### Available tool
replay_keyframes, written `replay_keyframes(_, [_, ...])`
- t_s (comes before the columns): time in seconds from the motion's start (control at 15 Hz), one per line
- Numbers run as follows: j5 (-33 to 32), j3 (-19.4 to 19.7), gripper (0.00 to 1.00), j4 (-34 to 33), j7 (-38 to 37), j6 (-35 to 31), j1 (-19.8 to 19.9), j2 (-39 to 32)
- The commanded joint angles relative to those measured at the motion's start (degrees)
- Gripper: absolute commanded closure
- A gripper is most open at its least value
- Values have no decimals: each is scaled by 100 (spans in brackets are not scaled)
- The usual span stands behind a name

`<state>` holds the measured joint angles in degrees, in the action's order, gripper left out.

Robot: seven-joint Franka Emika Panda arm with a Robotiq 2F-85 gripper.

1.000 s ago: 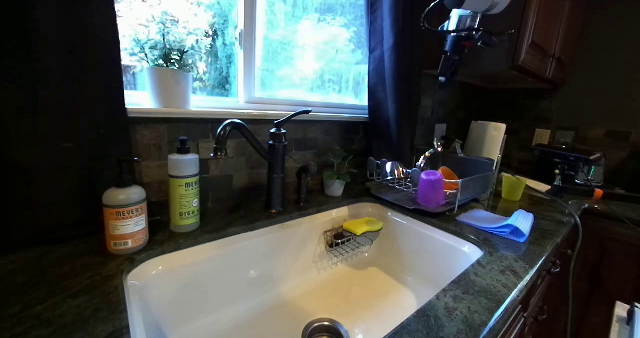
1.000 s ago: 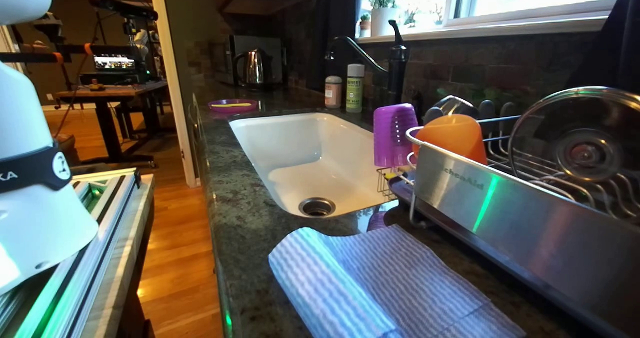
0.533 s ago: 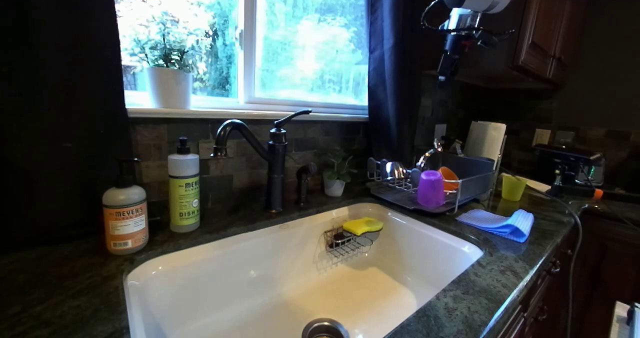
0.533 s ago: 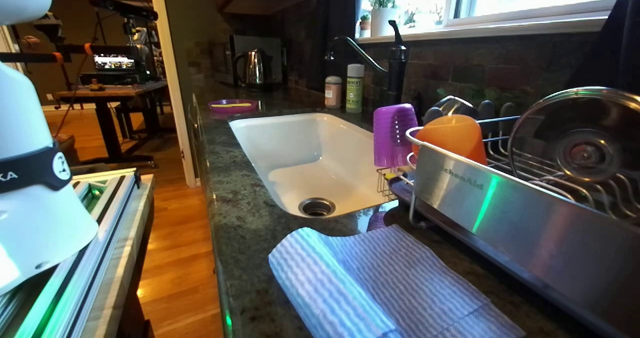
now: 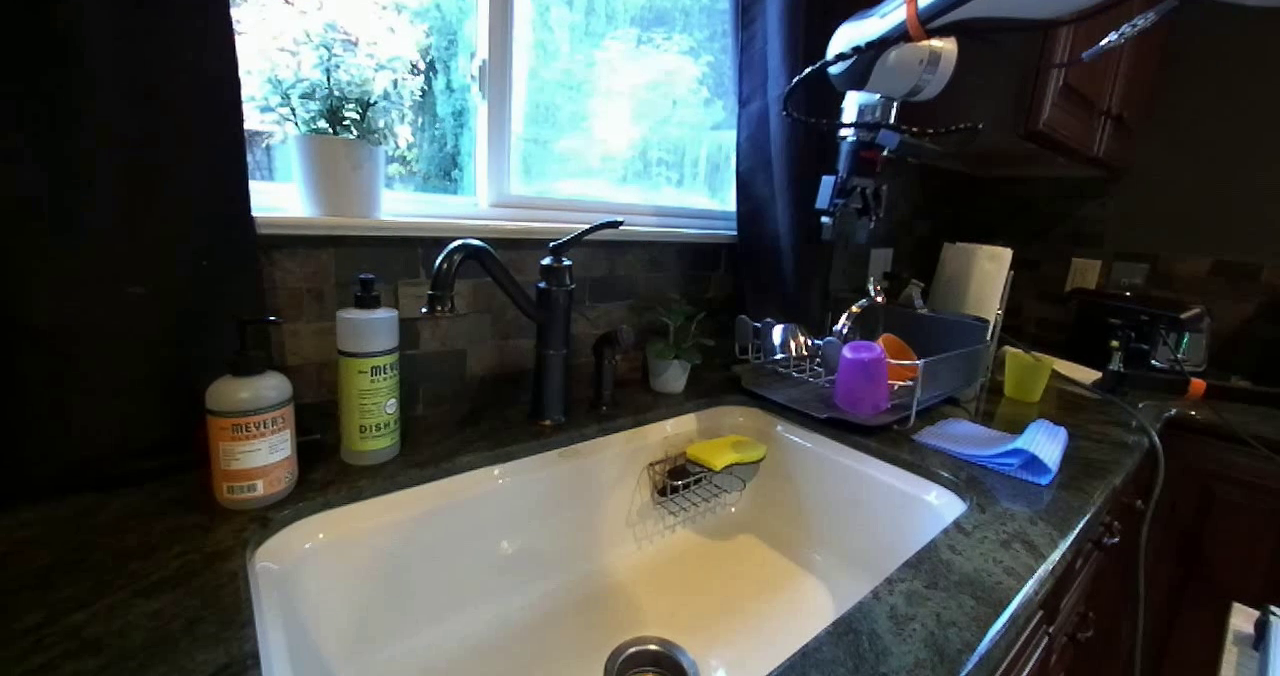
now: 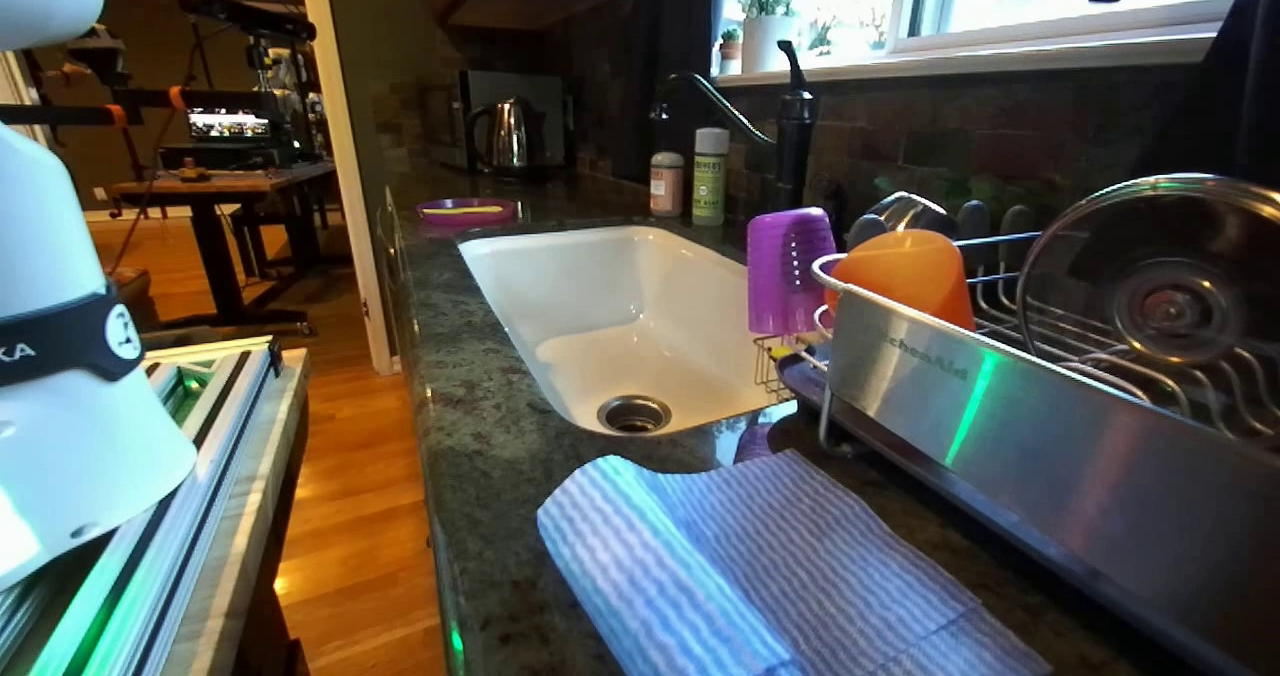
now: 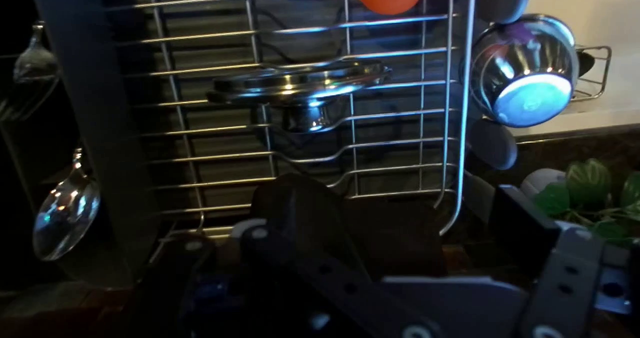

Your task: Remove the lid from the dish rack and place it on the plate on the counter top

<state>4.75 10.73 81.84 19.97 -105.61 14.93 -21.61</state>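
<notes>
The lid (image 6: 1180,301) is round glass with a metal rim and a central knob. It stands on edge in the wire dish rack (image 6: 1040,466); in the wrist view the lid (image 7: 305,84) shows nearly edge-on, its knob facing the jaws' side. My gripper (image 5: 850,218) hangs above the rack in an exterior view. In the wrist view the gripper (image 7: 415,203) has its fingers wide apart, with nothing between them. A finger's dark tip shows at the top of an exterior view. A purple plate (image 6: 466,222) with something yellow in it sits on the dark counter top (image 6: 455,356) beyond the sink.
The rack also holds an orange cup (image 6: 905,271), a purple cup (image 6: 788,271) and a metal bowl (image 7: 530,78). The white sink (image 5: 430,496), black faucet (image 5: 553,346), blue striped cloth (image 6: 780,556) and yellow-green cup (image 5: 1027,376) are nearby.
The arm and gripper have moved down and to the left in an exterior view, closer above the rack, and turned. A fingertip has entered the top of an exterior view. Lid and rack are unchanged.
</notes>
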Motion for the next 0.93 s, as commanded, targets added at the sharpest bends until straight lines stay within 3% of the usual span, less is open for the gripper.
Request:
replay_keyframes(0.0, [325, -189, 0, -494, -190, -101, 256, -834])
replay_keyframes(0.4, [460, -459, 0, -1158, 226, 36, 674, -1696])
replay_keyframes(0.47, [314, -415, 0, -775, 74, -93, 581, -1441])
replay_keyframes(0.87, [222, -526, 0, -1026, 305, 255, 638, -1809])
